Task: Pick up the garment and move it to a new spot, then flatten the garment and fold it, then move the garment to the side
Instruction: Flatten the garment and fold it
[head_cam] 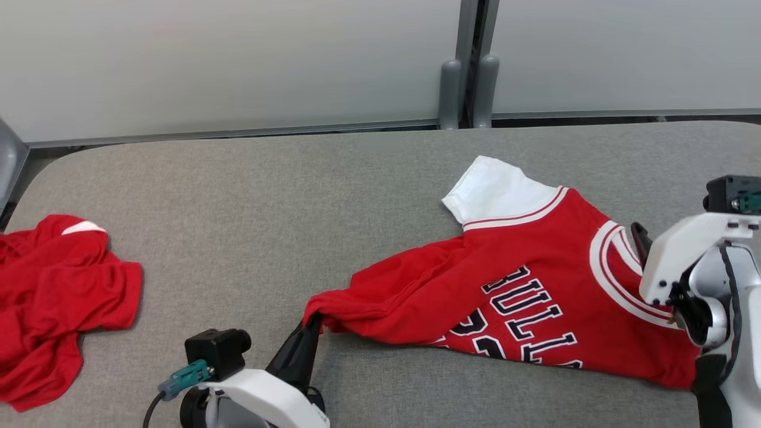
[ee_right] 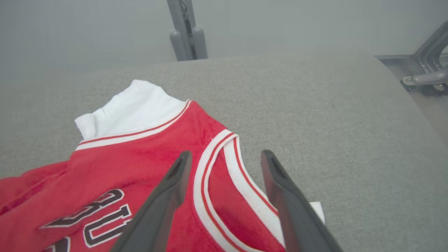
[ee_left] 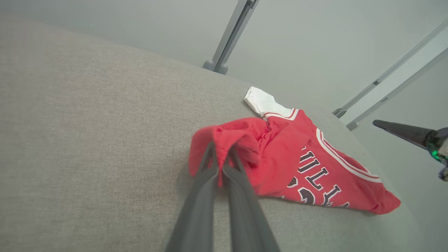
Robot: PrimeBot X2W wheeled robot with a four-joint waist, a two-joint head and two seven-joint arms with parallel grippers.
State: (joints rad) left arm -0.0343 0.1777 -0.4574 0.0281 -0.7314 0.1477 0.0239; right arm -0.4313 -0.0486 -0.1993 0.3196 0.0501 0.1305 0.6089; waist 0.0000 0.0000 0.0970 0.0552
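The garment (head_cam: 523,279) is a red jersey with dark lettering, a white-striped collar and one white sleeve, lying on the right half of the grey padded table (head_cam: 297,196). My left gripper (head_cam: 314,321) is shut on the garment's lower left corner, and the left wrist view shows that pinched red fold (ee_left: 224,140) between the dark fingers of the left gripper (ee_left: 220,154). My right gripper (ee_right: 225,155) stands open just above the garment's collar (ee_right: 217,164), holding nothing. In the head view the right gripper's finger (head_cam: 639,238) sits at the collar edge.
A second red garment (head_cam: 53,297) lies crumpled at the table's left edge. Pale wall panels with a grey post (head_cam: 467,71) stand behind the table. The table's rounded right edge (ee_right: 402,91) drops off beside a metal frame (ee_right: 425,77).
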